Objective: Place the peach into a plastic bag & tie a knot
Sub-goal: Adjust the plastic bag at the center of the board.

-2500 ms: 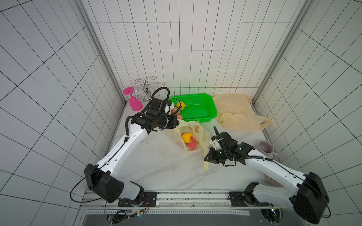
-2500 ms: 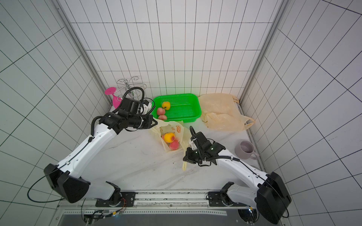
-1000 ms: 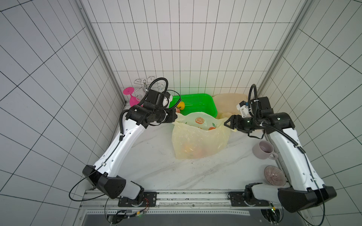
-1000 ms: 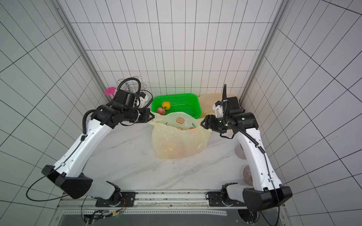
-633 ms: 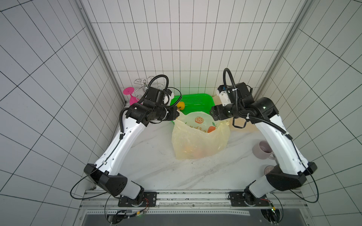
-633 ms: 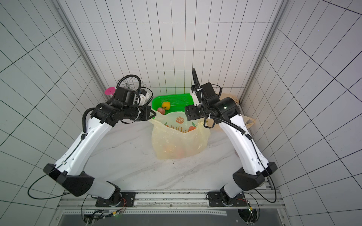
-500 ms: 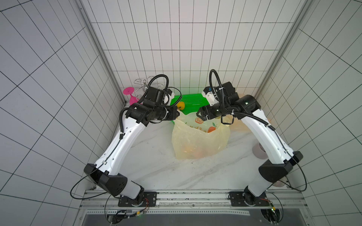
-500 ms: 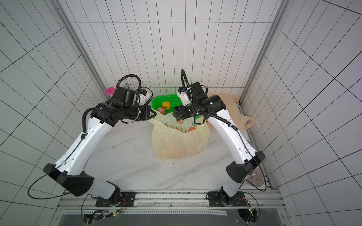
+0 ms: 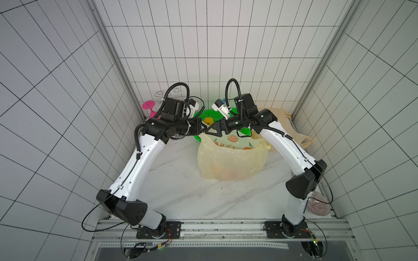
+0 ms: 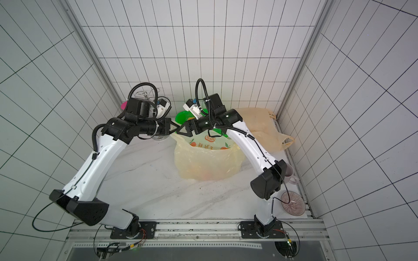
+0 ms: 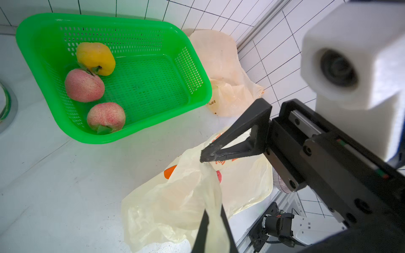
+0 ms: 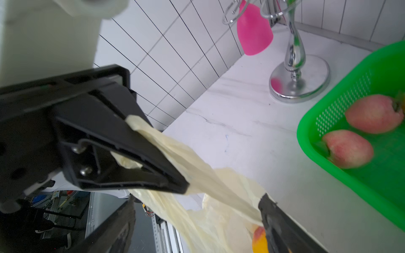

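White marble counter (image 9: 176, 187), tiled walls (image 9: 203, 45). Just in front of the green basket (image 11: 153, 87), the left gripper (image 11: 213, 216) is clamped on the plastic bag (image 9: 230, 158) handle. The right gripper (image 12: 197, 201) has its jaws spread wide, 1 finger touching that strip. Peaches lie inside the bag, below both.

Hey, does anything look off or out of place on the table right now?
Nothing spilled or broken. The bag sits lopsided: the left gripper pinches one handle up, the other side sags, and the open right gripper straddles that handle.
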